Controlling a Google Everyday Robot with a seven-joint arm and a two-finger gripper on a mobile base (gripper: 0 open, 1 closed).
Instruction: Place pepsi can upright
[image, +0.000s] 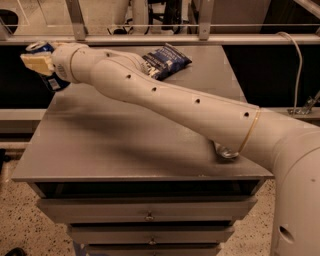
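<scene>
gripper (36, 63) at the far-left table corner, cream matt plastic, clamped on pepsi can (55, 82), glossy blue aluminium | arm (175, 102) smooth off-white shell | table (125, 145) matt grey | chip bag (165, 60) crinkly, shiny | second can (226, 152) bright bare-metal end

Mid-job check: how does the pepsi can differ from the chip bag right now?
The pepsi can is held in the gripper at the table's far-left corner, off the surface; the chip bag lies on the table near its far edge. The pepsi can is a rigid cylinder, near upright; the chip bag is flat and crinkled. Both are dark blue.
</scene>
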